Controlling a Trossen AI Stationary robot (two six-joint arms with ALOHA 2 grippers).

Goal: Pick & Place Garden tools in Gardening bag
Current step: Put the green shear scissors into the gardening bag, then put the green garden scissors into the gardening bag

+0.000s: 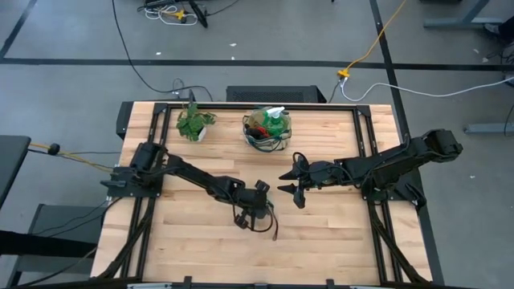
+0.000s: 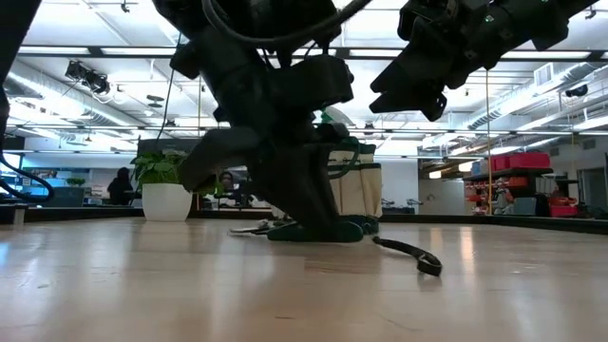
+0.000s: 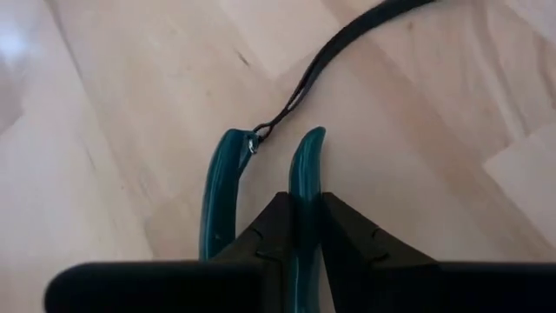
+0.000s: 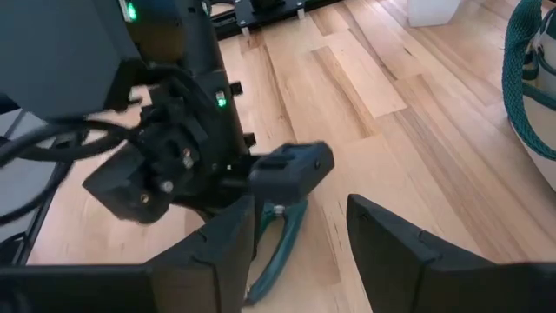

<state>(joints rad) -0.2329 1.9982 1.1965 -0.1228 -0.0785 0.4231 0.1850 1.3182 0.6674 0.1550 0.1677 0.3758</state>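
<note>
the left end effector (image 1: 257, 210) is down at the surface (image 1: 337, 241) near its middle, fingers clamped on one teal handle of the shears (image 3: 304, 187), whose black strap trails off beside them. so the pick looks underway; next comes a lift and a carry to the bag (image 1: 267, 128) at the far edge, which already holds the spray bottle (image 1: 277, 120). the right end effector (image 1: 295, 183) hovers close by, fingers apart. the surface is pale wood planks, with a potted plant (image 1: 193, 124) beside the bag; beyond is an open workshop.

Potted plant (image 1: 192, 124) left of gardening bag (image 1: 267, 128).
</note>
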